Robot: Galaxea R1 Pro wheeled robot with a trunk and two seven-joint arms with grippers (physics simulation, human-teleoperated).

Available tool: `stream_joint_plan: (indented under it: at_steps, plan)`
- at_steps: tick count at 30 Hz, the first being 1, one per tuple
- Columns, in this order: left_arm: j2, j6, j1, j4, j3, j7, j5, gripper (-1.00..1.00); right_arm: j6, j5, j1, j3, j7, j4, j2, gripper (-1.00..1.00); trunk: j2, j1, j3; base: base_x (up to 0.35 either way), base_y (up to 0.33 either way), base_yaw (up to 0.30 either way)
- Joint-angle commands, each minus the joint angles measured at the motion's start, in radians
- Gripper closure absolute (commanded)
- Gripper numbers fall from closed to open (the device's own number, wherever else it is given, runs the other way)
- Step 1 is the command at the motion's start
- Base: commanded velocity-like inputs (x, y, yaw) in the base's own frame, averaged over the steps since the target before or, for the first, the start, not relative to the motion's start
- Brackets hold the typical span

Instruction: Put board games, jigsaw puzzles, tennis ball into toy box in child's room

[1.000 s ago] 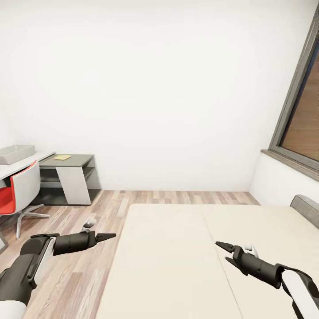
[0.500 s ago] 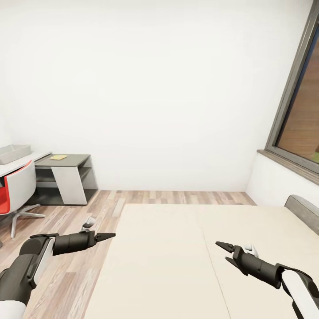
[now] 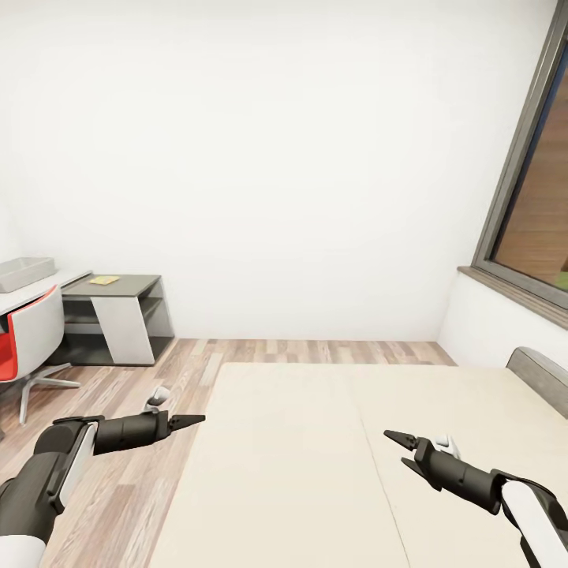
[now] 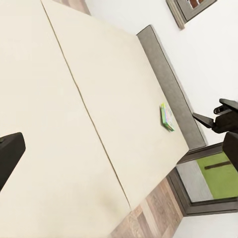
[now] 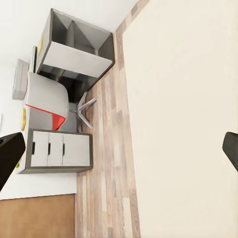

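Meanwhile the view has swung rightward over the last second, then settled: the table [image 3: 118,281] and toy box [image 3: 25,272] have slid toward the left edge, and more of the bed [image 3: 315,442] is in front of us. We read this as the base turning toward the bed. Left gripper [image 3: 189,420] and right gripper [image 3: 397,435] hover empty, fingers spread apart. A board game [image 4: 167,117] lies on the mattress close to the headboard [image 4: 173,89], well apart from both grippers. One jigsaw puzzle [image 3: 103,279] rests on the lower dark top. Nothing is boxed yet, as far as we can judge.
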Motion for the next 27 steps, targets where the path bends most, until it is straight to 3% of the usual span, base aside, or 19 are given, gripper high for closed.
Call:
stream_joint_plan:
  at_steps: [1, 27]
  plan:
    - [0.000, 0.009, -0.001, 0.000, 0.000, 0.000, 0.004, -1.00, 0.004, 0.009, -0.001, -0.002, 0.010, 0.000, 0.000, -1.00, -0.002, 0.001, -0.002, 0.000, 0.000, 0.000]
    - [0.000, 0.009, -0.001, 0.000, 0.000, -0.001, 0.004, -1.00, 0.004, 0.009, -0.001, -0.003, 0.010, 0.001, 0.001, -1.00, -0.002, 0.001, -0.002, -0.016, 0.000, 0.000]
